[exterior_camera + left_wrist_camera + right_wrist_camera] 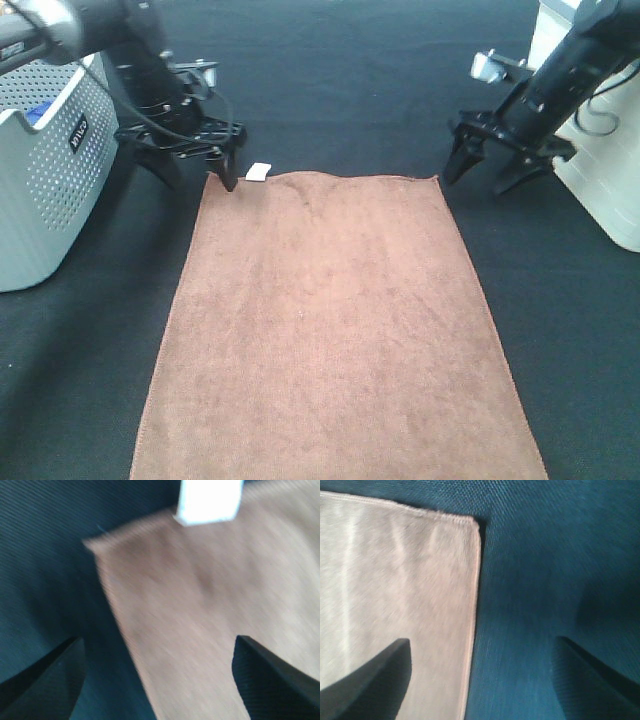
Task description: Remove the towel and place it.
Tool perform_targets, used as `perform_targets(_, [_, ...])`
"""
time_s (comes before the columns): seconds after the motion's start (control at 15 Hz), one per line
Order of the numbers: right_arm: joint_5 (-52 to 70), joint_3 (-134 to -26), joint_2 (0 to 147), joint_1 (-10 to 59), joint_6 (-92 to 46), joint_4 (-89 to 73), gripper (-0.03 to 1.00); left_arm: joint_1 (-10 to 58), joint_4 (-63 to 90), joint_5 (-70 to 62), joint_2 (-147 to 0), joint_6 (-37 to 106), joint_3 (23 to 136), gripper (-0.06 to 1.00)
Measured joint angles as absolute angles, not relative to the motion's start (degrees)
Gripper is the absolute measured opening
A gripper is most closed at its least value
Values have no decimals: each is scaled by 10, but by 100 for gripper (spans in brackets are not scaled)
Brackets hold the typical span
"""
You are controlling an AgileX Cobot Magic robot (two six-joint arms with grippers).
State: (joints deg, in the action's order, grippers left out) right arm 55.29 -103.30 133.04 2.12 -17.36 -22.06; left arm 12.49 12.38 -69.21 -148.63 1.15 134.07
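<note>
The brown towel (330, 320) lies spread flat on the dark table, its far edge between the two grippers and its near end running out of the exterior view. A small white tag (259, 172) sits at its far left corner. My left gripper (197, 178) is open at that corner; in its blurred wrist view the towel (200, 605) and tag (207, 502) lie ahead of the spread fingers (45, 685). My right gripper (478, 180) is open just outside the far right corner. Its wrist view shows the towel (395, 580) edge running between the fingers (370, 680), which hold nothing.
A grey perforated basket (50, 170) stands at the left edge, close behind the left arm. A white box-like unit (610, 170) with a cable stands at the right edge, beside the right arm. The dark table cloth (340, 90) stretches beyond the towel.
</note>
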Motion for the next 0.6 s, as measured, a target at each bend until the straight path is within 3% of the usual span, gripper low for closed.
perform_targets(0.4, [545, -1089, 1398, 21, -186, -245, 74, 97, 207, -696, -1522, 44, 1352, 75])
perform_targets(0.6, [519, -1089, 1401, 30, -197, -262, 74, 99, 207, -698, -1524, 52, 1354, 70])
